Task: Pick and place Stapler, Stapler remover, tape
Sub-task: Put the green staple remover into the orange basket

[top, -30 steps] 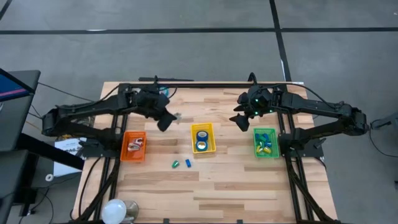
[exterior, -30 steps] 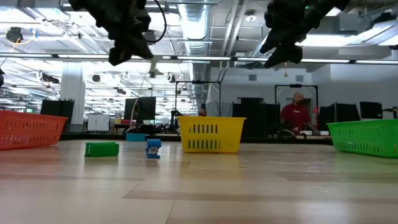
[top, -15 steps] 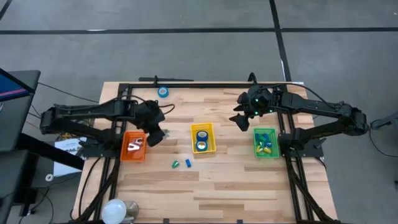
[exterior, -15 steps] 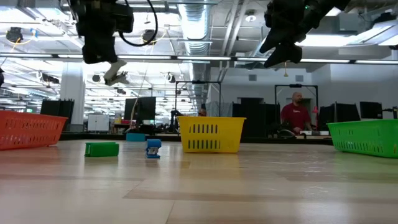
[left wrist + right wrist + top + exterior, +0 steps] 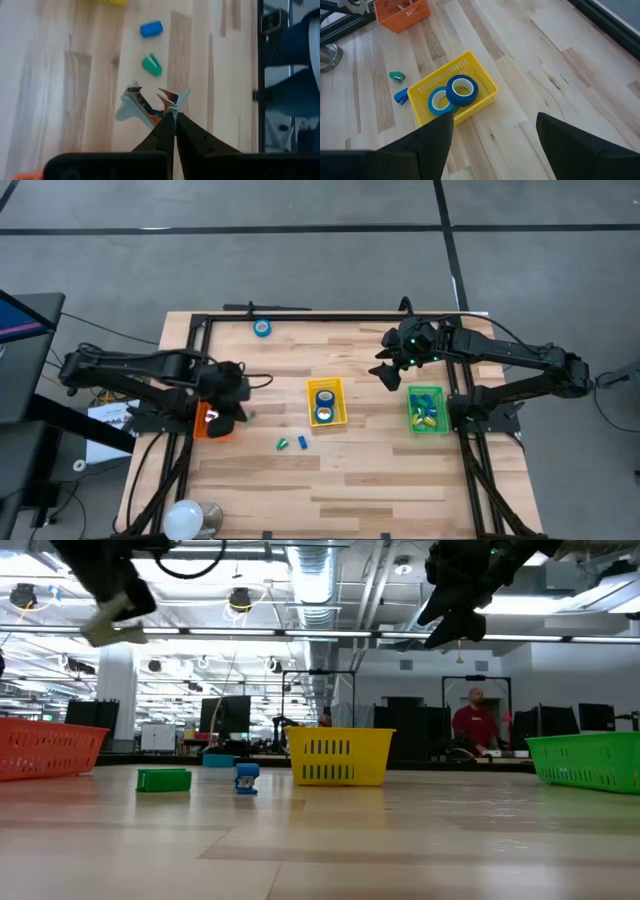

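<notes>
Bare wood beside yellow basket [image 5: 326, 401] (front)

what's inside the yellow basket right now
Two rolls of blue tape lie side by side in the yellow basket, overlapping slightly. Whatever sits beneath the rolls is covered.

Overhead cam straight down on whole table [image 5: 330, 480]; low cam level across it; wrist cams close; all share yellow basket [image 5: 326, 402].
</notes>
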Robot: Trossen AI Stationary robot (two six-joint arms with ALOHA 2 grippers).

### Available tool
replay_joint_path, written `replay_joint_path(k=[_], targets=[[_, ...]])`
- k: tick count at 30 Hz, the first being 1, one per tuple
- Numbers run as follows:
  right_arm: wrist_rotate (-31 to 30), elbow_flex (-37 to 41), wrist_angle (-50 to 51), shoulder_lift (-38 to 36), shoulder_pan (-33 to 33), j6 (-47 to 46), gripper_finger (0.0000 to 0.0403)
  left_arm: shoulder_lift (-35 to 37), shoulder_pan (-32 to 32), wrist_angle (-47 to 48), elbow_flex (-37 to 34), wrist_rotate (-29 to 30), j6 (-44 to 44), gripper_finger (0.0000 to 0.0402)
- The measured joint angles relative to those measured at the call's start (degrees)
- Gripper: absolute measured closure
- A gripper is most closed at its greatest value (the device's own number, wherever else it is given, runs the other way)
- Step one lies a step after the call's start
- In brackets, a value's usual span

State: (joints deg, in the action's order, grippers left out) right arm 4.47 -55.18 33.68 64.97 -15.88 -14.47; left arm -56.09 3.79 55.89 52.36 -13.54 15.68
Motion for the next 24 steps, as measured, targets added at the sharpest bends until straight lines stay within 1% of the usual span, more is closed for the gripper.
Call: replay_joint_path(k=[5,12,18,24], targets=[[0.00,0.00,-0.01,0.00,0.00,0.00,0.0127,2.10,2.28,4.84,0.02,0.45,2.26,0.0399],[0.00,0.00,-0.07,0.00,0.00,-0.01,0.0127,2.14,2.63,16.41,0.00,2.98,7.26,0.0399],[0.00,0.00,-0.29,0.00,0.00,-0.03,0.0127,2.14,2.63,22.92,0.02,3.02,11.47,0.0399],[0.00,0.00,-0.32,0.00,0.00,-0.03,0.0127,2.12,2.63,27.15,0.01,3.05,13.43,0.0399]])
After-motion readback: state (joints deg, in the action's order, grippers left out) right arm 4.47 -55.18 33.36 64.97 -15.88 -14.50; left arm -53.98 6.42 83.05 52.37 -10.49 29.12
